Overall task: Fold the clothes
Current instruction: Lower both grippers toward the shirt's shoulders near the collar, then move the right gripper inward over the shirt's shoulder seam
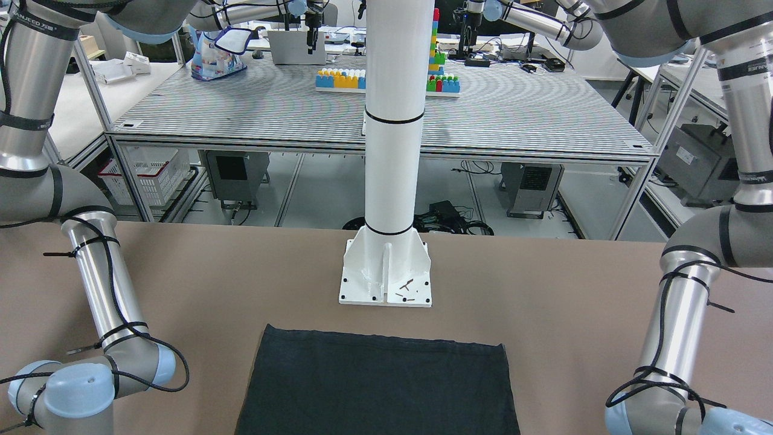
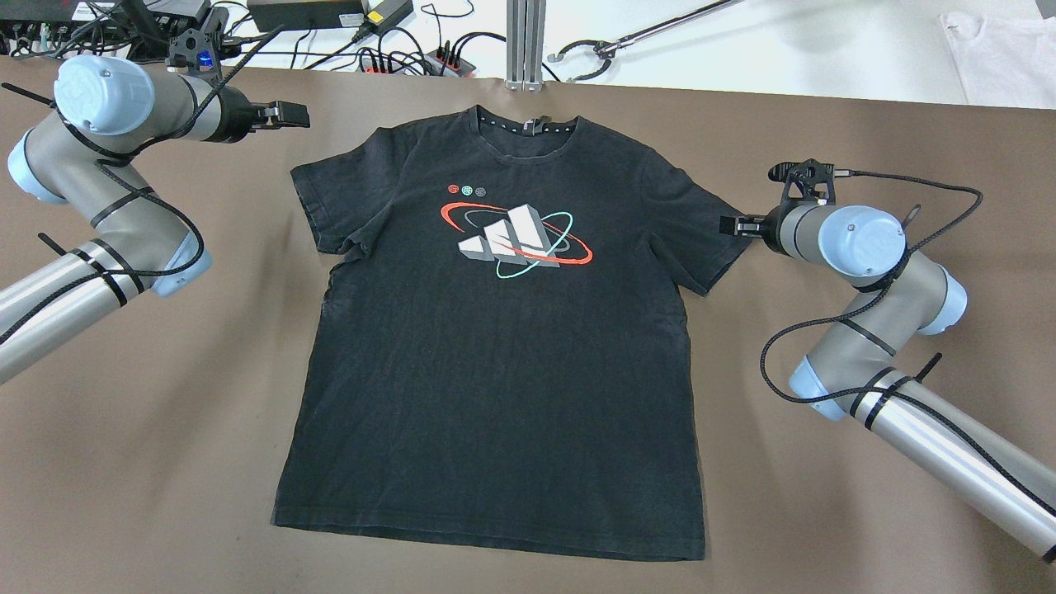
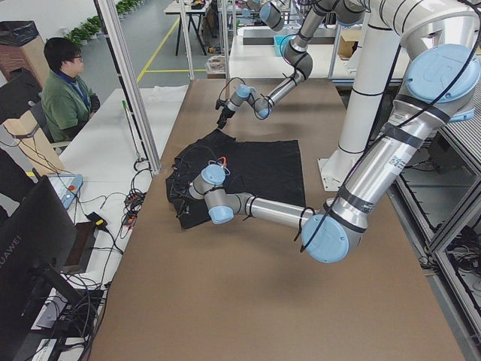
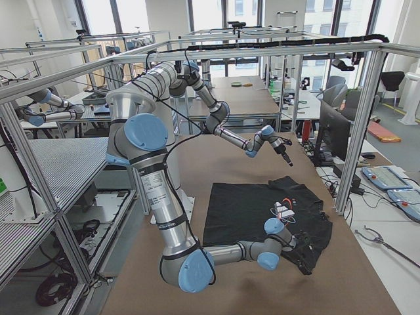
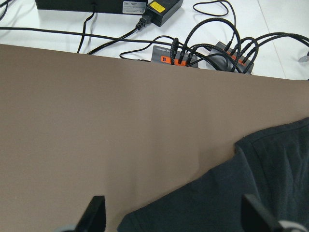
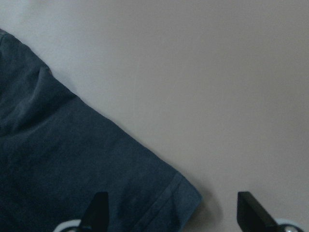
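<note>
Left pincer (image 2: 299, 115): fingers (image 5: 96, 215) spread, holding nothing, over bare surface just beside one sleeve.
Right pincer (image 2: 728, 224): fingers (image 6: 99, 209) spread, low at the other sleeve's hem; the sleeve corner lies between them, not pinched.
T-shirt (image 2: 495, 371): black, printed front up, flat mid-surface, collar away from robot.
Surface (image 2: 165, 495): brown, matte.
Room: lab, metal frames, striped bench with toy blocks (image 1: 341, 78), seated person (image 3: 64, 90).
Around: white pillar (image 1: 386, 272) near the shirt's hem, apart; power strip (image 5: 193, 53) and cables past the far edge.

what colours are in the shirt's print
The print is grey-white, red and teal on the black shirt; clearest overhead.
</note>
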You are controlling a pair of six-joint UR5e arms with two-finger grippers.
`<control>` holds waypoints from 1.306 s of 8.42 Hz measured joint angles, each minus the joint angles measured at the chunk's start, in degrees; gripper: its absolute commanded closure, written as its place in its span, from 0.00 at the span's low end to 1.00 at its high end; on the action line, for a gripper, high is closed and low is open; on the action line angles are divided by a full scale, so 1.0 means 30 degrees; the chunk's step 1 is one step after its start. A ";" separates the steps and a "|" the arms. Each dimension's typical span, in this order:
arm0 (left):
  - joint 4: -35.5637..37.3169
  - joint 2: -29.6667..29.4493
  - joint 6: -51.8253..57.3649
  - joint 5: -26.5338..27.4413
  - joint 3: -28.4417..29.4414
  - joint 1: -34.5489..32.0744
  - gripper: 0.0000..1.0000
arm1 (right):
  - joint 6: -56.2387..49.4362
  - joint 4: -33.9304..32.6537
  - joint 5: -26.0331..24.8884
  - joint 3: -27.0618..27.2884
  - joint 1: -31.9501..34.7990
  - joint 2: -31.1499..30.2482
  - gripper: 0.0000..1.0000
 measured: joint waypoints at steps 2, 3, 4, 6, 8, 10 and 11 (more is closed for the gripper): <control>0.0003 -0.0215 0.0027 0.0003 0.0239 -0.0004 0.00 | 0.0012 0.0088 0.0085 -0.0215 -0.0025 -0.0088 0.22; 0.0003 -0.0249 0.0046 0.0003 0.0288 -0.0004 0.00 | 0.0013 0.0100 0.0113 -0.0256 -0.0032 -0.0130 0.50; 0.0004 -0.0253 0.0068 0.0004 0.0308 -0.0014 0.00 | 0.0013 0.0104 0.0118 -0.0257 -0.0032 -0.0157 0.79; 0.0004 -0.0257 0.0078 0.0004 0.0307 -0.0022 0.00 | 0.0003 0.0112 0.0098 -0.0254 -0.0033 -0.0229 1.00; 0.0003 -0.0248 0.0098 0.0003 0.0320 -0.0024 0.00 | -0.0012 0.0105 0.0113 -0.0200 -0.0034 -0.0277 1.00; 0.0004 -0.0231 0.0099 0.0006 0.0327 -0.0025 0.00 | -0.0027 0.0105 0.0151 -0.0039 -0.0020 -0.0258 1.00; 0.0003 -0.0230 0.0108 0.0017 0.0328 -0.0028 0.00 | -0.0038 0.0086 0.0339 0.0250 0.0042 -0.0245 1.00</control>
